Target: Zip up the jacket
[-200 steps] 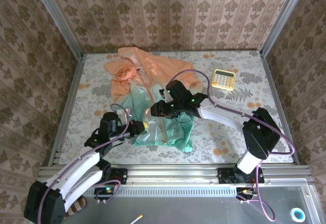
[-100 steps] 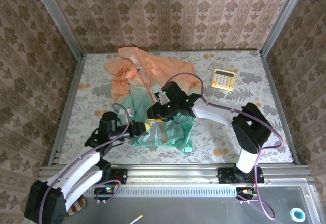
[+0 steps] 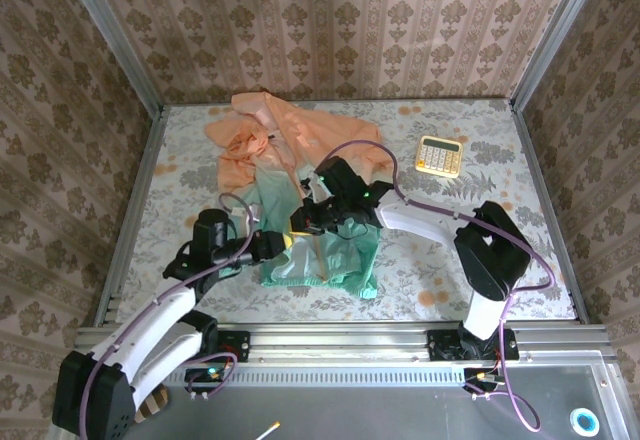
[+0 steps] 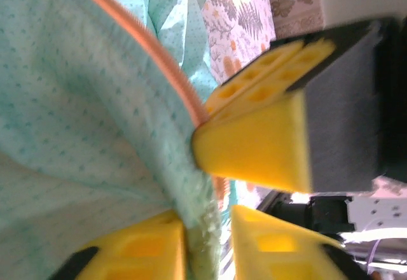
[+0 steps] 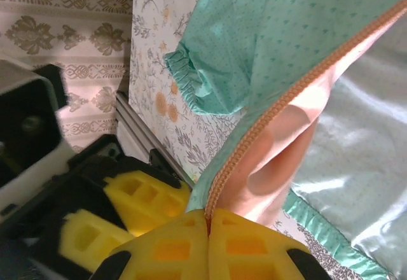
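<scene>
The jacket (image 3: 300,165) lies crumpled on the table, peach-orange at the far end and mint green at the near hem (image 3: 322,265). My right gripper (image 5: 208,216) is shut on the orange zipper edge (image 5: 280,105) near the hem; from above it (image 3: 300,222) sits over the mint part. My left gripper (image 4: 208,229) stands just left of it (image 3: 280,247), jaws slightly apart, with a fold of mint hem (image 4: 200,219) lying between them against one finger. The zipper tape (image 4: 162,60) runs up past the right gripper's yellow finger (image 4: 254,146).
A yellow calculator (image 3: 438,155) lies at the back right of the floral table (image 3: 450,260). Metal rails (image 3: 135,200) and patterned walls close in the left, right and back sides. The front rail (image 3: 340,338) runs along the near edge.
My right gripper has moved a little left and closed on the zipper edge. My left gripper's jaws, shut a second ago, have parted slightly around the hem.
</scene>
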Robot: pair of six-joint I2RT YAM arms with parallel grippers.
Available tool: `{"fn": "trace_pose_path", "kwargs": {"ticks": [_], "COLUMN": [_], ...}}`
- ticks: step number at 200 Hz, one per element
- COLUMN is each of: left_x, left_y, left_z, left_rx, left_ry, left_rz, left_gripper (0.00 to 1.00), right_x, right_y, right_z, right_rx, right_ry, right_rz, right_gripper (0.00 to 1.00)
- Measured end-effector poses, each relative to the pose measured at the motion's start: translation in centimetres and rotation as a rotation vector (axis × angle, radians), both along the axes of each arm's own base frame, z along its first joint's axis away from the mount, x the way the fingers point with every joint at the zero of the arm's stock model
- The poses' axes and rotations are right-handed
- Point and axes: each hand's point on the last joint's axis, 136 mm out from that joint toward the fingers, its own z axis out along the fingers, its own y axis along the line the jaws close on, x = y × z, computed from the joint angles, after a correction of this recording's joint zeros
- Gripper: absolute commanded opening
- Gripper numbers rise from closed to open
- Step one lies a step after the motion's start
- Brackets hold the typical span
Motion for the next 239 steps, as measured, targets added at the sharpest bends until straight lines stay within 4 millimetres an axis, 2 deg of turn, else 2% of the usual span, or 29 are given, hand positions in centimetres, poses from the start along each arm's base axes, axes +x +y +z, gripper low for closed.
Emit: {"fn": "trace_pose_path", "kwargs": {"ticks": [13,28,67,89,149,191,220,239], "left_x": [0.5,0.8,1.3,0.8,-0.7,-0.9,-0.3,0.1], "left_y": [0.1,0.2,0.6,-0.1,-2.5,-2.0,-2.0,-2.3], "left_z": [1.0,2.1,3.5,3.6,1.6,-1.9,-2.5,-2.5], "left_rx": [0.013,0.027,0.089,0.127,0.168,0.138,0.061,0.02], "left_ry": [-0.023,-0.042,-0.063,-0.074,-0.033,0.059,0.098,0.11], "left_rz": [0.003,0.006,0.025,0.012,-0.027,0.055,0.103,0.12], "left_gripper": [0.43,0.47,0.46,0.44,0.41,0.41,0.4,0.39], "right_x": [0.0,0.0,0.9,1.3,1.1,0.8,0.8,0.5], "right_y": [-0.6,-1.3,-3.6,-4.3,-4.4,-4.3,-4.0,-4.0], "right_z": [-0.3,-0.6,-1.1,-0.9,-0.9,-0.8,-0.5,-1.1], "right_rx": [-0.011,-0.022,-0.052,-0.059,-0.052,-0.042,-0.015,-0.003], "right_ry": [0.015,0.032,0.062,0.069,0.1,0.115,0.131,0.154], "right_rz": [-0.026,-0.058,-0.135,-0.156,-0.16,-0.151,-0.151,-0.158], "right_gripper": [0.0,0.0,0.0,0.0,0.0,0.0,0.0,0.0]}}
